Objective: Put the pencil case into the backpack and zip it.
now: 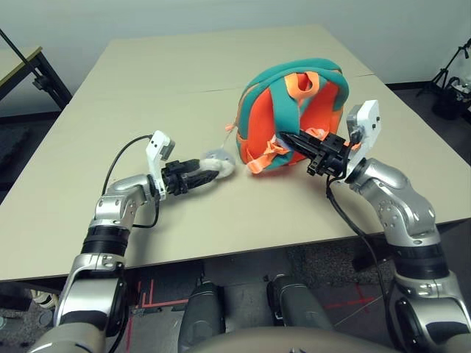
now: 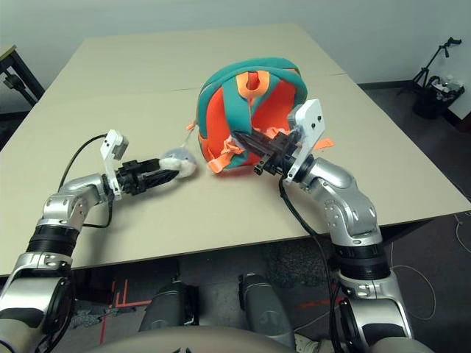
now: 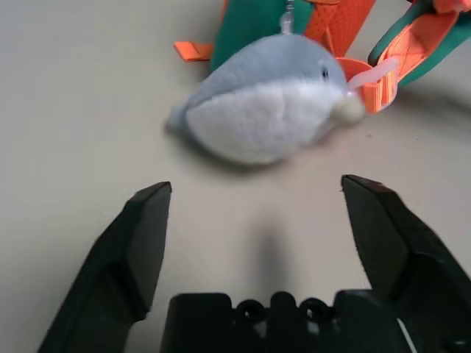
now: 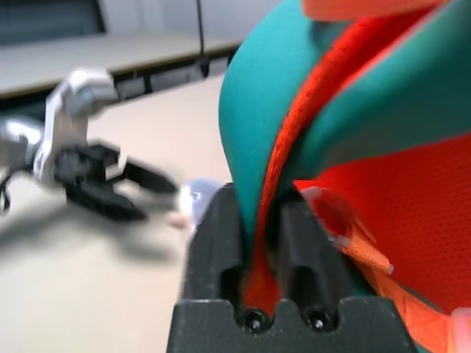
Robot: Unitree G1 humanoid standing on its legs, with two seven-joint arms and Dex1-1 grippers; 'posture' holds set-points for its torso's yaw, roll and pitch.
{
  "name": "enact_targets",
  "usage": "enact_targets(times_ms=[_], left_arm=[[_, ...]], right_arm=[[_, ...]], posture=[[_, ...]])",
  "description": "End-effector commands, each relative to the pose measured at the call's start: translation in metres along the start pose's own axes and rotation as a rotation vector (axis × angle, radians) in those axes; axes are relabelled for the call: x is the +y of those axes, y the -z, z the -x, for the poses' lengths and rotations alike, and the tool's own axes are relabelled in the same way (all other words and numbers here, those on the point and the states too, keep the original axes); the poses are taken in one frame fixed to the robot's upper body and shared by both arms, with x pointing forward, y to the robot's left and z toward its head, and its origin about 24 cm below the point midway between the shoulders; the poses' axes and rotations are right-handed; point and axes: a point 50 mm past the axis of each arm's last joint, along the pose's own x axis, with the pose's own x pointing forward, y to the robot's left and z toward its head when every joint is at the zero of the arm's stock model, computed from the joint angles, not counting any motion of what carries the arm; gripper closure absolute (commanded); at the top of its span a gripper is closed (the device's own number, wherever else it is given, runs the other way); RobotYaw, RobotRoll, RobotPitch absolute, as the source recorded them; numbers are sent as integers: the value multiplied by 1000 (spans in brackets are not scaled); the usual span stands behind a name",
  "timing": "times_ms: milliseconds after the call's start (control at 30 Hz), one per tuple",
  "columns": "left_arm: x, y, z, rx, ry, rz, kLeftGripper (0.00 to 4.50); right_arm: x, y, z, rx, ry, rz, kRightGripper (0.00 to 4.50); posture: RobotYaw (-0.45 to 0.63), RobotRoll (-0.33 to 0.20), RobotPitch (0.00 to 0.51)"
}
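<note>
Right gripper (image 4: pixel 268 243) is seen pinched on backpack (image 1: pixel 294 118) strap; left gripper (image 3: pixel 257 220) gapes empty before plush head (image 3: pixel 268 103). Pencil case presumably inside. Risk: fabric could be dragged, backpack toppled.

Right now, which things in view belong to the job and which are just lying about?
Job:
- backpack, standing on the table
- plush head hanging off it, lying in front of the open left pincer
- right pincer, clamped on a backpack strap

Lying about:
- desk at the far left
- stand on the floor, far right
</note>
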Motion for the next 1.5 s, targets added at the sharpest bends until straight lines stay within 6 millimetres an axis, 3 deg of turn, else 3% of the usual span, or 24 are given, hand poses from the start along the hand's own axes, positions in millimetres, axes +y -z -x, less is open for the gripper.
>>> enact_targets(times_ms=[33, 233, 433, 567, 733, 833, 1067, 1500], left_arm=[[-5, -19, 19, 3, 13, -34, 0], [3, -30, 56, 48, -69, -22, 0], [6, -27, 83, 43, -192, -38, 0], [4, -16, 93, 7, -273, -45, 0], [17, -10, 103, -180, -525, -64, 0], [24, -7, 109, -256, -688, -164, 0], [38, 4, 111, -400, -994, -204, 0], [49, 20, 94, -451, -1145, -136, 0]], right_arm=[[4, -5, 4, 86, -142, -1, 2379], [-17, -16, 36, 238, -202, 4, 43], [-63, -19, 75, 288, -7, 2, 43], [-95, -7, 99, 280, 211, 23, 43], [-126, 8, 116, 163, 500, 25, 43], [-132, 17, 120, 96, 582, -9, 43], [-140, 37, 122, -22, 780, -77, 43], [-138, 71, 113, -84, 1069, -136, 43]], posture=[[-152, 0, 41], [-117, 0, 36], [-55, 0, 24], [-33, 0, 21], [-15, 0, 22], [-9, 0, 26], [-7, 0, 20], [-22, 0, 22]])
